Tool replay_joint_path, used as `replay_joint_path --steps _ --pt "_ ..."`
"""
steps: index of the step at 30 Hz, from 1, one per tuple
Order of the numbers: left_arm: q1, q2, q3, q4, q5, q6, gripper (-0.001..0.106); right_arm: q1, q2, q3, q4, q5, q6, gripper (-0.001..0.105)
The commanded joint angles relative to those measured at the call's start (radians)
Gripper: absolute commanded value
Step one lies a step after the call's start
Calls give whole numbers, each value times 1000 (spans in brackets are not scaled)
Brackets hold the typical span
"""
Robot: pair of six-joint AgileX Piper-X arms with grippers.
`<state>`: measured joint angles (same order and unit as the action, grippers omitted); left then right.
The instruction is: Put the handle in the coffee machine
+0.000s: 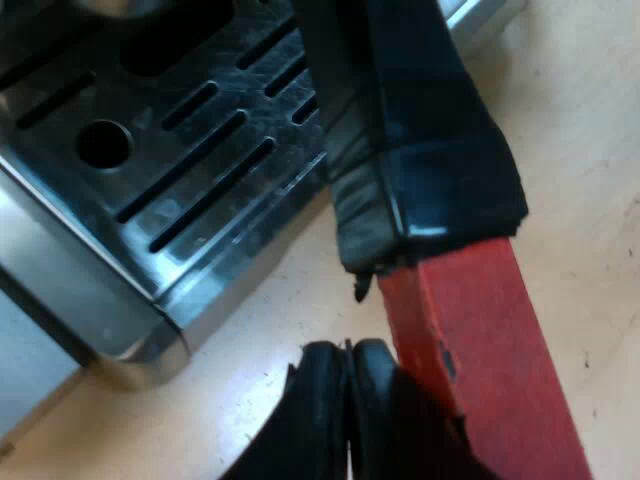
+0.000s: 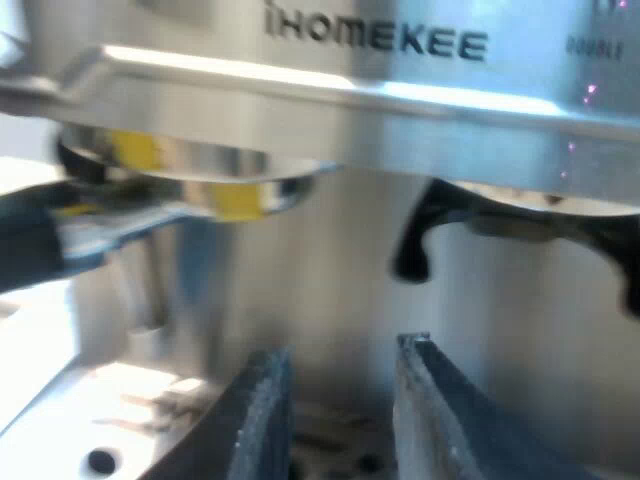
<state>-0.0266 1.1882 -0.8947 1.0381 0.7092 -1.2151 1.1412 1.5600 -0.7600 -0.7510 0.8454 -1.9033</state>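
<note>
Left wrist view: the holder's dark handle (image 1: 430, 130) and red end (image 1: 480, 340) stick out past the edge of the espresso machine's slotted drip tray (image 1: 180, 150). The left gripper (image 1: 350, 400) is against the red end, though I cannot tell whether it grips.

Right wrist view: the holder (image 2: 190, 170) sits up under the espresso machine (image 2: 400, 90) front. The right gripper (image 2: 340, 350) faces the machine below a black spout (image 2: 420, 240), its 2 fingers apart and holding nothing.

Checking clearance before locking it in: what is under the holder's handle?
Under the handle lie the machine's slotted drip tray and the light table. The left gripper sits shut beside the red end. Whatever lies directly beneath the handle is covered.
</note>
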Motion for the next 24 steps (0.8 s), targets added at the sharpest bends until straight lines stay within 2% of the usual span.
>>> replay_joint_path --steps 1,5,10,13,20,24 --pt "-76 -40 2 42 44 -7 0 7 -90 9 138 -117 34 30" --pt "-179 -73 2 10 -28 -45 0 7 -212 8 352 -196 122 30" --pt "-259 -83 2 -20 -53 -75 0 7 -364 8 602 -308 136 30" --pt "-294 -83 2 -61 -54 -83 0 7 -456 8 729 -319 154 30" --pt "-407 -83 2 -192 -54 -83 0 7 -620 8 841 -321 178 30" --pt "-453 -83 2 -249 -54 -83 0 7 -654 8 846 -340 178 30"
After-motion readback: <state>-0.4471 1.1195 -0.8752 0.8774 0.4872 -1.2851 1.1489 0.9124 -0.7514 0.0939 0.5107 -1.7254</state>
